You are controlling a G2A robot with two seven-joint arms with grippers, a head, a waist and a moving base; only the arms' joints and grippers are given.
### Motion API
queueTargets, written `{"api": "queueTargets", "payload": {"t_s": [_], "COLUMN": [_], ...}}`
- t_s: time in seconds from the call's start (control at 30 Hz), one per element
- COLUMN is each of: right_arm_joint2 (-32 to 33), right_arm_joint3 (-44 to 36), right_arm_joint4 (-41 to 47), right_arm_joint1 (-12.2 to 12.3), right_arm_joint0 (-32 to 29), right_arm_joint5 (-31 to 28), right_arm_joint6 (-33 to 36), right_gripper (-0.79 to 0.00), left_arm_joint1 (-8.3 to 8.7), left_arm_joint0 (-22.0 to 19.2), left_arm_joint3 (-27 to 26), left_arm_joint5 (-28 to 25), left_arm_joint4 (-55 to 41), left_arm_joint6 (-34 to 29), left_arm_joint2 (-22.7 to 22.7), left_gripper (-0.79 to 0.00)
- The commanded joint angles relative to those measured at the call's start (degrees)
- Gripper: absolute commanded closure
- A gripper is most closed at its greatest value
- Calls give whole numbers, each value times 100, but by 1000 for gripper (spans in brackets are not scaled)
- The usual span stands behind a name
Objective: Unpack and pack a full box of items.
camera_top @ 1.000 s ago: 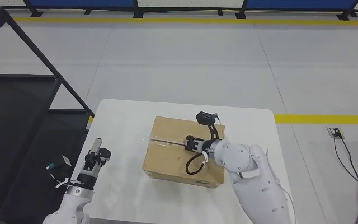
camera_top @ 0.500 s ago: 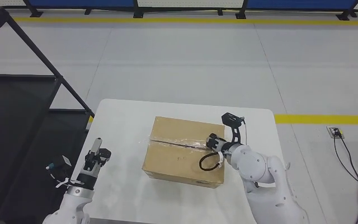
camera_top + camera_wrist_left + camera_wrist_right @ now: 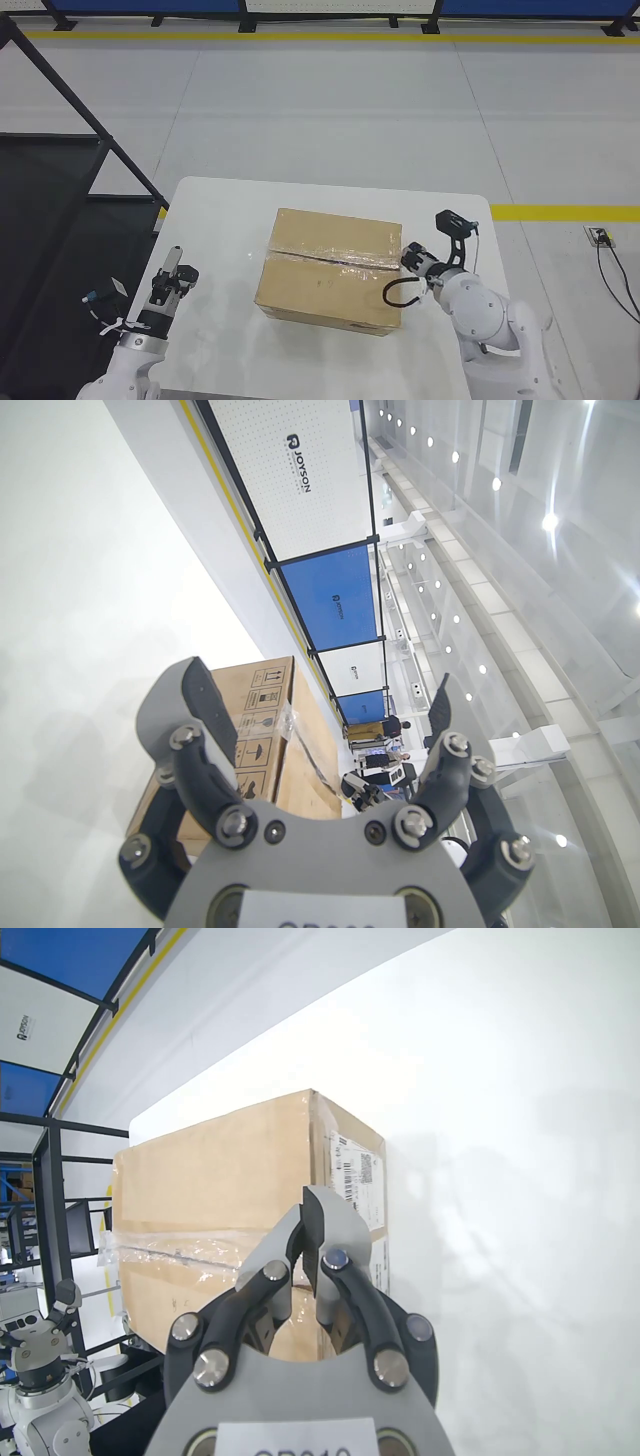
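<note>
A closed cardboard box (image 3: pixel 330 272) sits in the middle of the white table (image 3: pixel 220 215), with wrinkled clear tape along its top seam (image 3: pixel 335 257). In the right wrist view the box (image 3: pixel 215 1188) has a shipping label on its end face. My right gripper (image 3: pixel 409 258) is just off the box's right end, at seam height. Its fingers (image 3: pixel 320 1213) are shut with nothing visible between them. My left gripper (image 3: pixel 176 260) is near the table's front left corner, well clear of the box. It stands open (image 3: pixel 325 710) and points past the box toward the back of the table.
A black metal rack (image 3: pixel 70 190) stands off the table's left side. Bare tabletop lies to the left of the box and behind it. The left arm's gripper (image 3: pixel 55 1308) shows beyond the box in the right wrist view.
My right gripper has slid rightward along the taped seam from the middle of the box top to just past its right end. The left arm has not moved.
</note>
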Motion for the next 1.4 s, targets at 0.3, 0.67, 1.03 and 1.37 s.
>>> {"api": "queueTargets", "payload": {"t_s": [0.3, 0.67, 1.03, 1.37], "right_arm_joint2": [346, -62, -593, -927], "right_arm_joint3": [-341, -291, 548, 766], "right_arm_joint4": [325, 841, 527, 571], "right_arm_joint1": [56, 82, 99, 101], "right_arm_joint0": [-372, -271, 430, 633], "right_arm_joint5": [-70, -883, -656, -816], "right_arm_joint6": [-336, -315, 318, 361], "right_gripper": [0, 0, 0, 0], "left_arm_joint1": [0, 0, 0, 0], "left_arm_joint0": [0, 0, 0, 0], "left_arm_joint3": [0, 0, 0, 0], "left_arm_joint5": [0, 0, 0, 0], "left_arm_joint4": [0, 0, 0, 0], "left_arm_joint6": [0, 0, 0, 0], "left_arm_joint2": [0, 0, 0, 0], "left_gripper": [-785, -785, -785, -785]}}
